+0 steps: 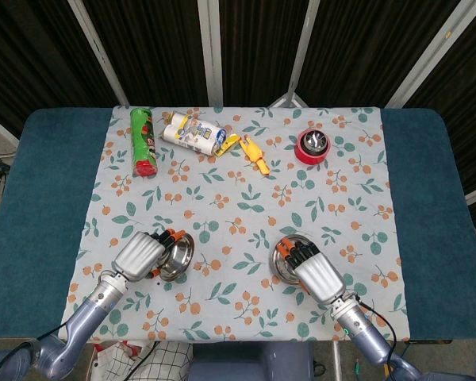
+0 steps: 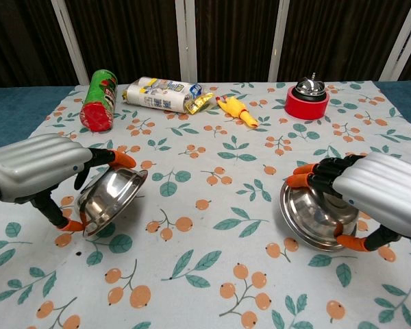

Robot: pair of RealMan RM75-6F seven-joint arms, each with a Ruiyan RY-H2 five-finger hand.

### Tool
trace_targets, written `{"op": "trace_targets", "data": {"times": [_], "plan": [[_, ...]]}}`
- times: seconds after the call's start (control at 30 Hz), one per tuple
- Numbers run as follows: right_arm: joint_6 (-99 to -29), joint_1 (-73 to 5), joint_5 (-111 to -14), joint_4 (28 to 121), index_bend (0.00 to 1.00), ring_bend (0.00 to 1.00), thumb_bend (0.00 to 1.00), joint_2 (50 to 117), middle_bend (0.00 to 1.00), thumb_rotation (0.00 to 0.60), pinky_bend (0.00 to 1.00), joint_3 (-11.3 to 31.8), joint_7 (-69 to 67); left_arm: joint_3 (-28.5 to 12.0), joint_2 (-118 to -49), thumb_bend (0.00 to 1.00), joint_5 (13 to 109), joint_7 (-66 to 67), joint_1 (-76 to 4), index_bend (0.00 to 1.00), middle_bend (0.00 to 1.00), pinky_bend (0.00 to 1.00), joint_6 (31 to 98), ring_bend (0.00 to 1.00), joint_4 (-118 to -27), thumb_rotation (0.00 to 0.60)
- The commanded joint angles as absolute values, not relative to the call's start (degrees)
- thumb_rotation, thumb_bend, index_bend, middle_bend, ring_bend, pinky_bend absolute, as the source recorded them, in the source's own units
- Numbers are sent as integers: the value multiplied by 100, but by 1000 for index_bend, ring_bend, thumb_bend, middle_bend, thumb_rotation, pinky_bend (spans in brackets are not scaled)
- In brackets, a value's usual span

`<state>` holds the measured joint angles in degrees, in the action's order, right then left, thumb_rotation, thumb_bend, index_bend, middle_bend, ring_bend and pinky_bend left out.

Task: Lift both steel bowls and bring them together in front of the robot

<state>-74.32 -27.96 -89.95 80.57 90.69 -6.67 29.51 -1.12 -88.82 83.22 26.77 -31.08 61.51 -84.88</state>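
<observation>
Low over the cloth [image 1: 246, 182], the left hand [image 1: 140, 254] grips the left bowl [image 1: 177, 255] tilted, and the right hand [image 1: 317, 274] grips the right bowl [image 1: 286, 258]. Both bowls sit near the front edge but well apart. The bringing-together step looks unfinished; next, each bowl should be set down on the cloth and let go.

On the tablecloth [image 1: 246, 198], the left bowl [image 1: 177, 255] lies well apart from the right bowl [image 1: 284, 259].
</observation>
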Motion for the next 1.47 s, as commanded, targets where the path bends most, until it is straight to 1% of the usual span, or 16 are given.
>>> {"op": "trace_targets", "data": {"times": [0.03, 0.13, 0.23, 0.3, 0.37, 0.47, 0.57, 0.77, 0.83, 0.93, 1.03, 1.1, 1.2, 1.3, 1.37, 1.47], "plan": [[-7419, -2736, -8923, 8156, 5, 337, 393, 9031, 258, 600, 688, -603, 2593, -123, -8874, 179, 8236, 2703, -3113, 329, 485, 552, 6096, 401, -8462, 600], [-7275, -2736, -8803, 8421, 0, 228, 395, 8885, 142, 598, 620, -558, 2065, -144, -8863, 123, 8100, 2771, -3129, 210, 363, 442, 6004, 293, -8445, 600], [-7151, -2756, -8773, 8643, 0, 157, 400, 8747, 64, 546, 569, -540, 1589, -166, -8849, 81, 7926, 2837, -3143, 63, 212, 327, 5891, 172, -8480, 600], [-7046, -2764, -8745, 8807, 0, 115, 389, 8651, 23, 508, 522, -539, 1248, -192, -8842, 59, 7827, 2903, -3156, 8, 119, 268, 5852, 99, -8527, 597], [-6943, -2770, -8707, 8930, 0, 81, 376, 8580, 3, 488, 489, -547, 1050, -209, -8836, 48, 7761, 2935, -3158, 0, 64, 234, 5839, 47, -8569, 590], [-6766, -2788, -8637, 9060, 0, 45, 358, 8486, 0, 449, 463, -569, 954, -233, -8820, 44, 7671, 2951, -3164, 0, 27, 203, 5817, 4, -8635, 567], [-6590, -2794, -8519, 9262, 0, 9, 349, 8410, 0, 420, 437, -562, 801, -260, -8796, 43, 7770, 2734, -3162, 0, 21, 188, 5900, 0, -8732, 548], [-6608, -2775, -8581, 9504, 0, 0, 340, 8278, 0, 350, 389, -499, 599, -259, -8581, 43, 8260, 1975, -3077, 0, 21, 147, 6294, 0, -8901, 524], [-6811, -2727, -8741, 9582, 0, 0, 338, 8194, 0, 350, 361, -461, 605, -201, -8334, 43, 8524, 1742, -2977, 0, 16, 114, 6573, 0, -9054, 524], [-7356, -2595, -9139, 9564, 0, 0, 337, 8064, 0, 398, 328, -397, 902, -62, -7899, 43, 8833, 1783, -2733, 0, 1, 71, 7064, 0, -9254, 525], [-8119, -2342, -9550, 9368, 0, 0, 337, 7960, 0, 450, 263, -314, 1407, 171, -7315, 43, 8891, 2136, -2320, 0, 0, 70, 7555, 0, -9650, 528], [-8495, -2018, -9440, 9241, 0, 0, 336, 7833, 0, 533, 176, -327, 1853, 383, -6993, 43, 9010, 2286, -1904, 0, 0, 69, 8102, 0, -9847, 530], [-8489, -1580, -8797, 9485, 0, 0, 336, 7495, 0, 600, 111, -508, 2489, 624, -6903, 43, 9211, 2204, -1388, 0, 0, 68, 8785, 0, -9702, 532], [-8722, -1144, -8187, 9726, 0, 0, 336, 7282, 0, 600, 83, -557, 2982, 814, -7041, 49, 9280, 1923, -887, 0, 0, 61, 9339, 0, -9220, 539], [-8976, -905, -7953, 9611, 0, 0, 336, 7314, 0, 600, 67, -491, 3031, 820, -7108, 57, 9271, 1823, -751, 0, 0, 60, 9460, 0, -8976, 540], [-9042, -795, -7602, 9579, 0, 0, 336, 7236, 0, 600, 66, -252, 3042, 740, -7094, 64, 9258, 1332, -696, 0, 0, 60, 9500, 0, -8890, 543]]}}
